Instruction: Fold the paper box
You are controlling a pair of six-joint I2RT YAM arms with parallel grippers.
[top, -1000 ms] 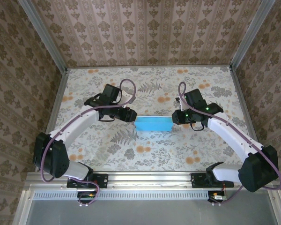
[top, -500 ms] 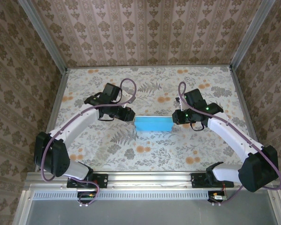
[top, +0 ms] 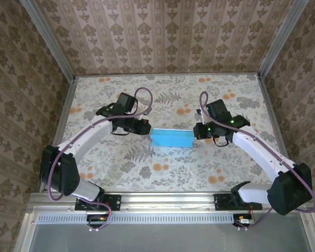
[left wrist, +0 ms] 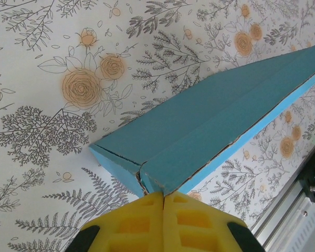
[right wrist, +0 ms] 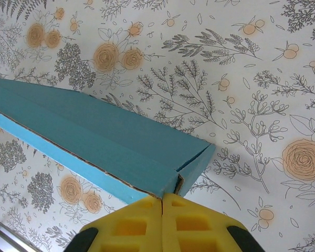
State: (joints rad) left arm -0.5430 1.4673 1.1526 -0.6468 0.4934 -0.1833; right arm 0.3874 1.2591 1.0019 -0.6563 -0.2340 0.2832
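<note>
The paper box (top: pixel 171 138) lies folded shut on the flowered table (top: pixel 163 173), a long turquoise-blue block between the two arms. My left gripper (top: pixel 148 129) is at its left end and my right gripper (top: pixel 195 132) at its right end. In the left wrist view the yellow fingers (left wrist: pixel 142 220) are shut, pad against pad, and the left gripper's tips (left wrist: pixel 163 193) touch the box's (left wrist: pixel 210 121) end corner where the flaps meet. In the right wrist view the right gripper (right wrist: pixel 161 197) is likewise shut, with its tips against the box's (right wrist: pixel 94 136) other end corner.
Patterned walls (top: pixel 163 37) enclose the table on three sides. A metal rail (top: pixel 168 198) runs along the near edge by the arm bases. Bare tabletop (top: pixel 163 89) lies behind the box and in front of it.
Both pairs of jaws have closed. The left gripper has stayed in place at the box's left end. The right arm has barely moved.
</note>
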